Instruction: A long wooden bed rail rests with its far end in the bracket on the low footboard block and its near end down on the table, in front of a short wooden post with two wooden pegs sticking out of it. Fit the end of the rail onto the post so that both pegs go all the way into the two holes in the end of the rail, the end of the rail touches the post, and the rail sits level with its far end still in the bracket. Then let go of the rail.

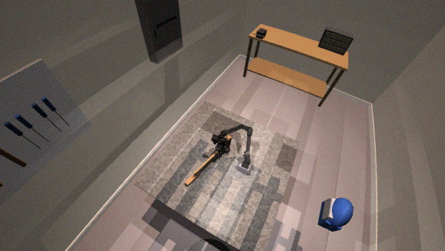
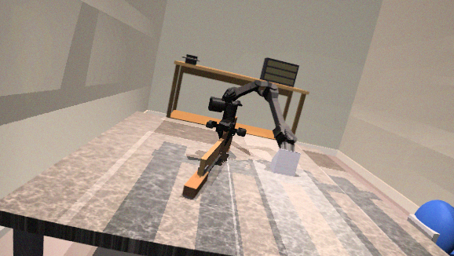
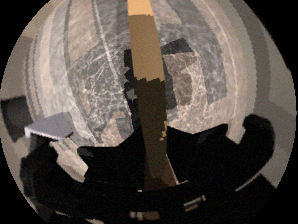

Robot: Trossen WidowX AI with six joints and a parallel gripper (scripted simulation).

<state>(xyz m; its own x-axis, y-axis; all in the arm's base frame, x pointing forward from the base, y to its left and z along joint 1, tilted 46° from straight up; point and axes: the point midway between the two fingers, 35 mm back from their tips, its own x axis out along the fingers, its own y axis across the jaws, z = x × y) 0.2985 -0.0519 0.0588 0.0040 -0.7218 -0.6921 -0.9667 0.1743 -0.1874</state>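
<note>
The pincer [image 1: 222,148] [image 2: 225,134] [image 3: 150,125] is shut on the long wooden rail [image 1: 205,165] [image 2: 212,154] [image 3: 146,55], with the rail between its two black fingers. In the top view, the rail runs on a slant, left of the middle of the frame. Its lower left end sits at the low wooden block [image 1: 189,182] [image 2: 195,184]. Its other end goes up under the pincer, near the orange wooden post [image 1: 229,138]. The black fingers hide that end, so I cannot tell if the pegs are in the holes or if the rail touches the post.

In the outside view, the black arm [image 1: 248,144] [image 2: 276,111] bends over from a pale block [image 1: 243,168] [image 2: 286,162] right of the middle. The pincer points down near the middle. In the wrist view, the rail comes down from the top middle, light up high and dark lower down. The big desk [image 1: 231,219] [image 2: 118,188] has gray and tan patches. A blue round thing [image 1: 342,212] [image 2: 437,224] is at the lower right.
</note>
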